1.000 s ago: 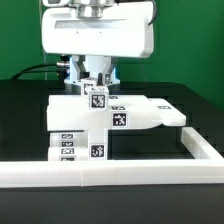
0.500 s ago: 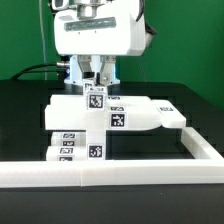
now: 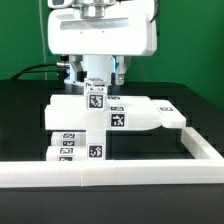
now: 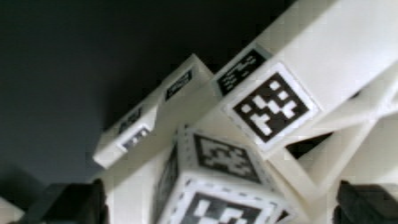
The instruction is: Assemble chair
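The chair [image 3: 105,122] is a blocky white structure with several black-and-white tags, standing mid-table against the white border frame. Its upright tagged piece [image 3: 97,98] rises at the back. My gripper [image 3: 97,74] hangs straight over that piece, open, with a finger on each side of its top and a little room between. In the wrist view the tagged white pieces [image 4: 267,100] fill the picture, and the dark fingertips [image 4: 64,202] stand wide apart at both edges around the nearest tagged block [image 4: 222,195]. Nothing is gripped.
The long white border frame [image 3: 120,172] runs along the front and up the exterior view's right side [image 3: 205,145]. The table is black. A dark cable [image 3: 30,70] trails behind on the exterior view's left.
The fingers were closed on the top of the upright piece and have now spread apart, letting it go. The chair has shifted slightly to the exterior view's left.
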You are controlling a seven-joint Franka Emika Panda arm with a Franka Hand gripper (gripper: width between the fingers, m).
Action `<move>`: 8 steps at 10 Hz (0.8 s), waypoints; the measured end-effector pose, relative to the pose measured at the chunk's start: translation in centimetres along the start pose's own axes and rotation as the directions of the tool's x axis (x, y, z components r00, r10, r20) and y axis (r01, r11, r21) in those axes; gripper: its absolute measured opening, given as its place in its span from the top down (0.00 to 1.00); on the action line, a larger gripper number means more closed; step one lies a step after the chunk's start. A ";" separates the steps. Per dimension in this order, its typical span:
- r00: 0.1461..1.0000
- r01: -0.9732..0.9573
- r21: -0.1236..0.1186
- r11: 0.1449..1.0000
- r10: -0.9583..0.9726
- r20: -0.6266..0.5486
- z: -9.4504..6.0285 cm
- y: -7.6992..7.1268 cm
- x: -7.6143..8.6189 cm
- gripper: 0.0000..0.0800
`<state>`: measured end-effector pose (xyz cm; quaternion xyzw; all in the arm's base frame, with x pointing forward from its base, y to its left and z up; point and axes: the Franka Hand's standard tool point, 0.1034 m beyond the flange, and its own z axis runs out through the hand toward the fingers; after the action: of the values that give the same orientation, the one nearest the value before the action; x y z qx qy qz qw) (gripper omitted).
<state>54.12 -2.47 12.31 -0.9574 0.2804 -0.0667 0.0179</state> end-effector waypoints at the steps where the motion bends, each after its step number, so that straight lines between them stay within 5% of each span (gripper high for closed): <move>1: 0.996 0.084 0.000 0.996 -0.084 0.001 0.0 -0.1 -0.1 0.19; 8: 0.851 0.526 -0.008 0.850 -0.526 0.004 0.2 0.1 -0.3 0.19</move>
<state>53.87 -2.40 12.06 -0.9977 0.0083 -0.0669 -0.0053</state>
